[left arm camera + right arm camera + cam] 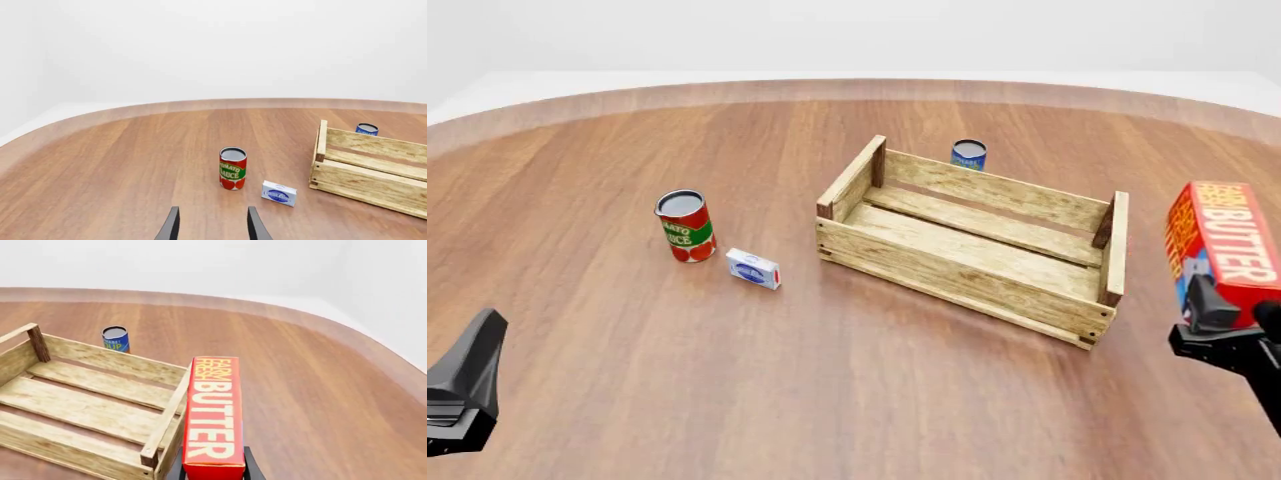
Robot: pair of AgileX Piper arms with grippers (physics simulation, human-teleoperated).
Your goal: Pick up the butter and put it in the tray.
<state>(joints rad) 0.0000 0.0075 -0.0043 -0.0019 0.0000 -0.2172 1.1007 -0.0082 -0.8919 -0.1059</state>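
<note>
Tomato sauce can (685,226) upright, small white-and-blue box (753,268) just beside it, blue can (968,154) farther back on wooden table (601,150)

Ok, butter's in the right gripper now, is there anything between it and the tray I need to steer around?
Nothing visible does. The butter is held in the right gripper just off the right end of the tray, whose open top shows only bare slats. The blue can stands behind the tray, out of the path.

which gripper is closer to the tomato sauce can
Left. The left gripper sits at the near left of the table, with the tomato sauce can ahead of it. The right gripper is just off the right end of the tray, holding the butter.
</note>
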